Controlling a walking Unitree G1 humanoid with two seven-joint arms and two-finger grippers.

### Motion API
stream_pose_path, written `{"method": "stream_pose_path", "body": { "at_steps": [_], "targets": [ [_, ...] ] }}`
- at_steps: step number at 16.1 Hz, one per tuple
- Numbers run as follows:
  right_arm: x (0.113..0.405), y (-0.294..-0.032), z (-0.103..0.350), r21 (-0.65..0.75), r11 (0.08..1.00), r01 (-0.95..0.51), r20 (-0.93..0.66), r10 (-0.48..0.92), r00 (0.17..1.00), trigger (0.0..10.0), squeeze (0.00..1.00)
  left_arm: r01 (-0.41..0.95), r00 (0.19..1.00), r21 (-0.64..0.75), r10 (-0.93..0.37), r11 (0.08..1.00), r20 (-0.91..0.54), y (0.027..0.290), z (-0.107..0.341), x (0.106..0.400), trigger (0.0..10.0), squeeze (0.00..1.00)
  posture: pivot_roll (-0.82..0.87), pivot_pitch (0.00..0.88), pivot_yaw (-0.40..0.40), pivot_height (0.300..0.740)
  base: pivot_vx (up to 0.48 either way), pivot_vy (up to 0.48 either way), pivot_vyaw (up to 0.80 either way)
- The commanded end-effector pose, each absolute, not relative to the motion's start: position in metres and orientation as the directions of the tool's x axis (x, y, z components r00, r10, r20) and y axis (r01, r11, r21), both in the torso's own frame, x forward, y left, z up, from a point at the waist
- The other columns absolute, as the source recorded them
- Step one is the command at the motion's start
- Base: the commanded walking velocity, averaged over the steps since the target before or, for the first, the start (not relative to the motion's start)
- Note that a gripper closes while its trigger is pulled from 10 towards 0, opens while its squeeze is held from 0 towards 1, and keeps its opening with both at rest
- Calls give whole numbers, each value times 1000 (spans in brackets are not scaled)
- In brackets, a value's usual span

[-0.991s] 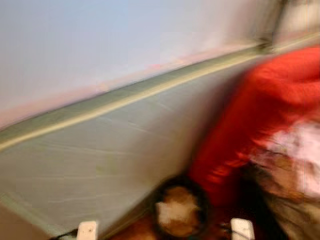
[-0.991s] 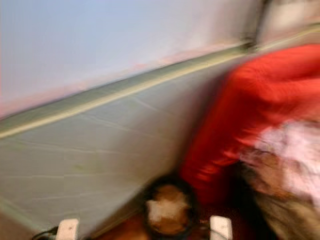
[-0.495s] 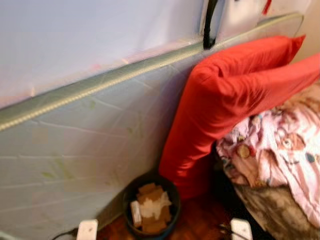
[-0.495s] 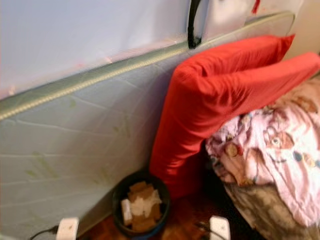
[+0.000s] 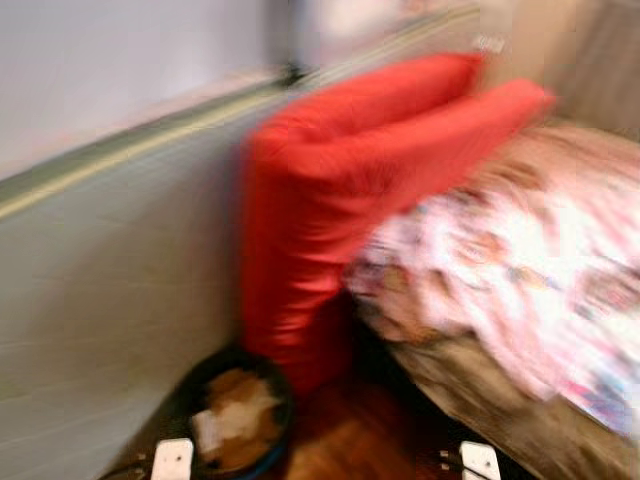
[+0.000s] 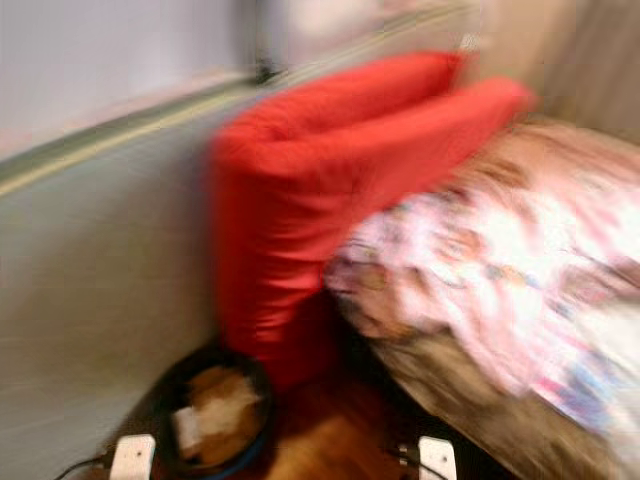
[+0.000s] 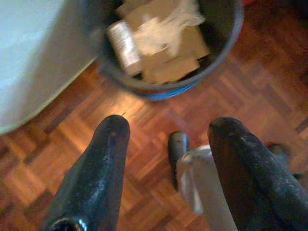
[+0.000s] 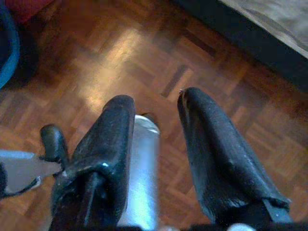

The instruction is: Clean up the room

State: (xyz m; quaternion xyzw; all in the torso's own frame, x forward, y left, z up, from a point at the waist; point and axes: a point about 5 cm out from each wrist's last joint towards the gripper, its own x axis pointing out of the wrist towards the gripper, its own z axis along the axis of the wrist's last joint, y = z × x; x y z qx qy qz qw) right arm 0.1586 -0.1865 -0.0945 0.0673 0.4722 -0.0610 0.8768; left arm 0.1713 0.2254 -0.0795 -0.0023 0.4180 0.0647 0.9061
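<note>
text: none legible | labels: none legible | views blurred

a blurred red cushion (image 5: 330, 190) is leaning against a pale upright mattress (image 5: 100, 300), beside a bed (image 5: 520, 400) with a patterned blanket (image 5: 520, 270); a dark bin (image 5: 235, 420) is sitting on the wooden floor (image 5: 350, 440).

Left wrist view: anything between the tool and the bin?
Bare parquet floor only. In the left wrist view the left tool hangs open above the wood, and the dark bin of cardboard scraps sits just ahead, with nothing in the stretch between.
</note>
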Motion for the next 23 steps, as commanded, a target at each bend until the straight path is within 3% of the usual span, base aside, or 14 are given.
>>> {"method": "stream_pose_path", "body": {
  "at_steps": [1, 9, 12, 23],
  "targets": [
    [181, -178, -86, 177, 980, 92, -820, 95, 565, 10000, 0, -13, 602, 13, 18, 1000, -798, 210, -89, 156, 10000, 0, 50, 0, -50, 740, 0, -281, -731],
    [181, -178, -86, 174, 981, 87, -821, 95, 563, 10000, 0, -14, 600, 11, 17, 1000, -800, 208, -90, 156, 10000, 0, 49, 0, -50, 740, 0, -281, -727],
    [181, -177, -86, 181, 978, 103, -813, 89, 576, 10000, 0, -11, 596, 14, 18, 1000, -802, 209, -90, 155, 10000, 0, 49, 0, -49, 740, 0, -281, 0],
    [180, -175, -86, 186, 977, 103, -815, 94, 572, 10000, 0, -48, 573, 19, 43, 999, -818, 219, -93, 142, 10000, 0, 46, 0, -44, 740, 0, 0, 0]
  ]
}}
